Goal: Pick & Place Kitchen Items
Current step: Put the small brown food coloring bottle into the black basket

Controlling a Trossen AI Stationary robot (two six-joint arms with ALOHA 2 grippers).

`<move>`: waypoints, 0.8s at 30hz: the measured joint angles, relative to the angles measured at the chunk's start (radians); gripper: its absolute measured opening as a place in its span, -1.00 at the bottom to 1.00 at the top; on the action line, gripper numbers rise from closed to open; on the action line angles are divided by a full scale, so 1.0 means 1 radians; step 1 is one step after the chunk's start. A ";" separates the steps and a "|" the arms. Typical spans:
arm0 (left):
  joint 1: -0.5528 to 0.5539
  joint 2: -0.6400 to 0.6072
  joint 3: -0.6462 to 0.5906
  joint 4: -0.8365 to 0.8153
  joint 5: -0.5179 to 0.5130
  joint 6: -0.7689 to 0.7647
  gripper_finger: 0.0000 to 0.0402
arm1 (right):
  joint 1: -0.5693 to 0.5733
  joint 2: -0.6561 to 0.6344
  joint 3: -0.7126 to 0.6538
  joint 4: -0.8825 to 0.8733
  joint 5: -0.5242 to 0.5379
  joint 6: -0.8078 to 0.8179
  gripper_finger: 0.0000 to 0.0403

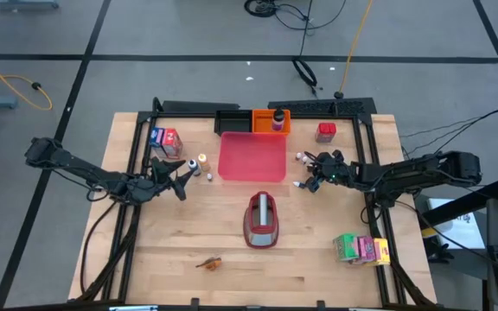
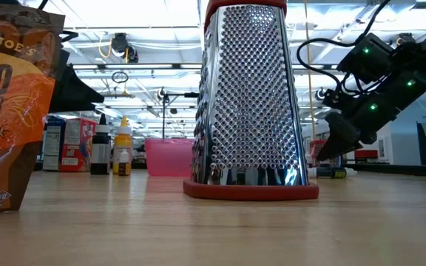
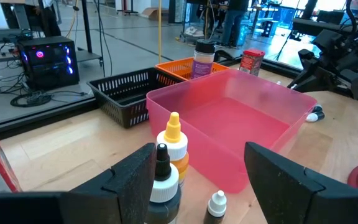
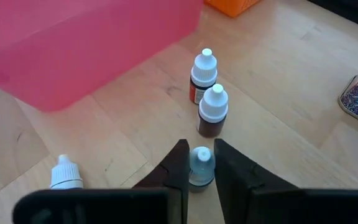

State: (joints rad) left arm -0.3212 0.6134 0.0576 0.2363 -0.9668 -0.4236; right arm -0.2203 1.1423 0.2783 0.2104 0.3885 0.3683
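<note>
My right gripper (image 4: 202, 163) is low over the table to the right of the pinkish-red tray (image 1: 252, 157) and is shut on a tiny white-capped bottle (image 4: 201, 160). Two more tiny bottles (image 4: 213, 111) stand upright just beyond it, and another (image 4: 64, 173) lies on its side off to one side. My left gripper (image 3: 201, 165) is open at the tray's left side. Its fingers are just short of a dark-capped bottle (image 3: 163, 180), a yellow-capped bottle (image 3: 176, 144) and a tiny white bottle (image 3: 217, 204), all upright on the table. My right gripper pinches the tiny bottle by its body just below the white cap (image 4: 201, 155), one finger (image 4: 179, 167) on each side. The fingers slant down from above and from the table's right. The bottle is upright; the fingers hide its base.
A red-and-steel grater (image 1: 262, 220) stands mid-table. An orange basket (image 1: 271, 121) and a black basket (image 1: 232, 121) sit at the far edge. Around them lie a red carton (image 1: 325, 131), a blue-red carton (image 1: 165, 140), green, pink and yellow cartons (image 1: 360, 249) and an orange-brown piece (image 1: 210, 262).
</note>
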 joint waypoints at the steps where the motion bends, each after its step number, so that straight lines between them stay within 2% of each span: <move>1: 0.000 0.000 0.000 0.000 0.000 0.000 0.22 | 0.000 0.000 0.000 0.000 0.000 -0.001 -0.80; 6: 0.000 0.000 0.000 0.000 0.000 -0.001 0.22 | -0.001 -0.042 0.020 -0.015 -0.076 -0.009 -0.80; 14: 0.000 0.000 0.000 0.006 0.008 -0.006 0.22 | 0.006 -0.150 0.138 -0.151 -0.076 -0.074 -0.80; 17: 0.000 0.000 0.000 0.072 0.030 0.009 0.22 | 0.006 -0.163 0.189 -0.156 -0.079 -0.114 -0.80; 22: 0.019 0.000 0.005 0.258 0.118 0.132 0.22 | 0.006 -0.152 0.290 -0.155 -0.107 -0.176 -0.80; 24: 0.040 0.000 0.030 0.270 0.146 0.168 0.22 | 0.006 -0.133 0.329 -0.156 -0.130 -0.190 -0.80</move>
State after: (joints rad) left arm -0.2814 0.6136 0.0878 0.5060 -0.8208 -0.2559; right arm -0.2138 1.0096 0.6077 0.0546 0.2589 0.1784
